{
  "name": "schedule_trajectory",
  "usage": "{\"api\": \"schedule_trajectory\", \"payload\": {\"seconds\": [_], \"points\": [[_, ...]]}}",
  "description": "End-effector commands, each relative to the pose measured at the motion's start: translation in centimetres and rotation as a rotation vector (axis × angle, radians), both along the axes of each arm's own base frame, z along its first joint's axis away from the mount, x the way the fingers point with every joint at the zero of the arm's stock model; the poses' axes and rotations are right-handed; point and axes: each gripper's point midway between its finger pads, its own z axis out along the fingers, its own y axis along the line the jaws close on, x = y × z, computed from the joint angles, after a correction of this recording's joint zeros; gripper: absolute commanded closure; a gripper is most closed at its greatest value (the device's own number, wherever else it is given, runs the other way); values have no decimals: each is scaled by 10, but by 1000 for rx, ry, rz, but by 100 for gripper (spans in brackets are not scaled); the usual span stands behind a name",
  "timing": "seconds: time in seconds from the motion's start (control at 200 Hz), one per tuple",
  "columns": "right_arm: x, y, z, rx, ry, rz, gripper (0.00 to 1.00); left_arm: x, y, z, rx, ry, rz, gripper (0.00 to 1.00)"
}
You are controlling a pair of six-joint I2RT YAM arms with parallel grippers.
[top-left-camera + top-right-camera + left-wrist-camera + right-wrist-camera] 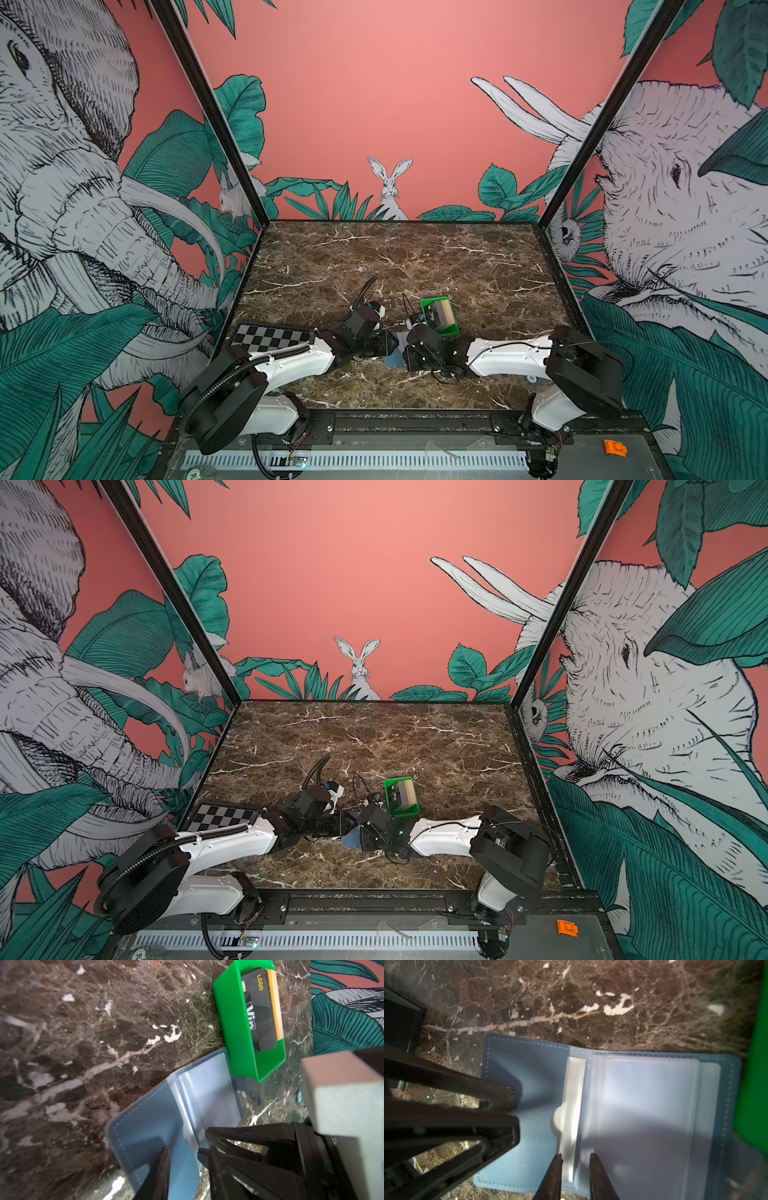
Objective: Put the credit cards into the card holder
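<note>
The slate-blue card holder (533, 1076) lies open on the marble between both grippers, clear sleeves (650, 1105) facing up. In a top view only a corner of the card holder (392, 359) shows between the wrists. My left gripper (182, 1149) is open over its plain flap (145, 1122). My right gripper (576, 1159) is partly open over the sleeve edges at the fold. The credit cards (440, 313) lie stacked in a green tray beside the holder: a black VIP card (259, 1012) on a tan card (275, 1001).
The green tray (232, 1022) touches the card holder's far flap. A checkerboard plate (266, 336) lies under the left arm by the left wall. A small round teal token (299, 1096) sits on the marble near the tray. An orange part (615, 448) rests on the front ledge.
</note>
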Motion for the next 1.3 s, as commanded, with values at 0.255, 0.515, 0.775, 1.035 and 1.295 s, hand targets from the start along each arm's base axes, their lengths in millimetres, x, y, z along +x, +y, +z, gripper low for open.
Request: {"api": "schedule_trajectory", "payload": {"seconds": [0.255, 0.515, 0.775, 1.035, 1.295], "points": [[13, -19, 39, -62, -102, -24, 75, 0, 1, -4, 3, 0, 11, 68], [14, -32, 23, -166, -41, -32, 75, 2, 4, -13, 43, 10, 29, 69], [9, -40, -3, -213, 10, -48, 75, 2, 8, -20, 83, 15, 30, 69], [8, -39, -4, -207, 16, -49, 75, 0, 18, -32, 133, 36, 53, 70], [10, -26, 19, -87, -17, -38, 75, 1, 36, -39, 255, 13, 54, 71]]}}
